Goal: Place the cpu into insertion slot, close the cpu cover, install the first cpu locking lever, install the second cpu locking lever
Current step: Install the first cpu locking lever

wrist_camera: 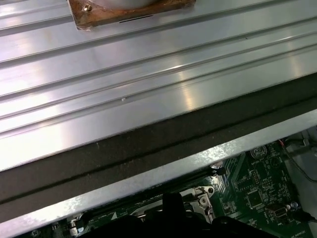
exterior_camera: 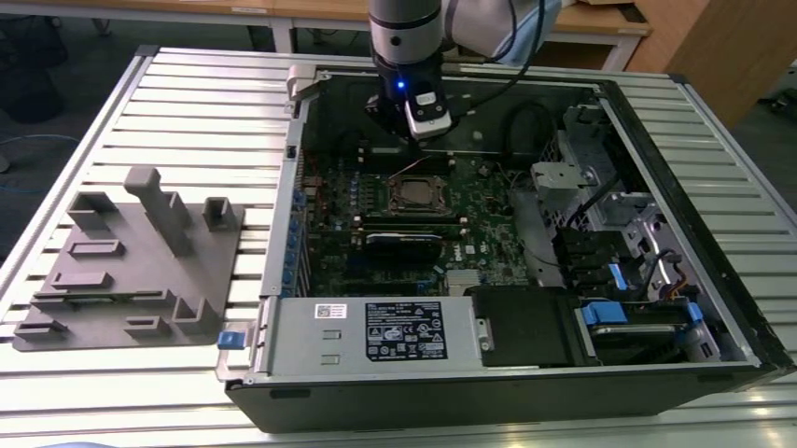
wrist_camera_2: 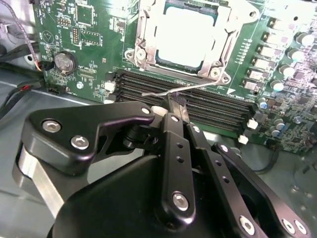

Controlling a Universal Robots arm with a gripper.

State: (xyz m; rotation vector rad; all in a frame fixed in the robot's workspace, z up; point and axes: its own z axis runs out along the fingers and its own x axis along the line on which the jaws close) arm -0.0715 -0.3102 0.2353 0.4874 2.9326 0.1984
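Observation:
In the second wrist view the cpu [wrist_camera_2: 190,30], a pale silver square, lies in the insertion slot [wrist_camera_2: 216,73]. The silvery cpu cover [wrist_camera_2: 143,42] frames it and lies flat over its edges. A thin wire locking lever [wrist_camera_2: 198,86] runs along the socket's side, and its bent end [wrist_camera_2: 146,93] stands free of the board. My gripper [wrist_camera_2: 174,103] has its black fingers [wrist_camera_2: 173,144] together, their tips right at this wire. In the exterior view the gripper [exterior_camera: 424,131] hangs just beyond the socket [exterior_camera: 417,191], inside the open computer case.
Long black memory slots [wrist_camera_2: 208,106] lie between the socket and my fingers. A round coin battery [wrist_camera_2: 64,61] sits on the green board. The case wall [exterior_camera: 282,233], the drive bays [exterior_camera: 622,271] and the power supply [exterior_camera: 373,331] ring the board. A grey fixture block [exterior_camera: 137,261] stands on the slatted table.

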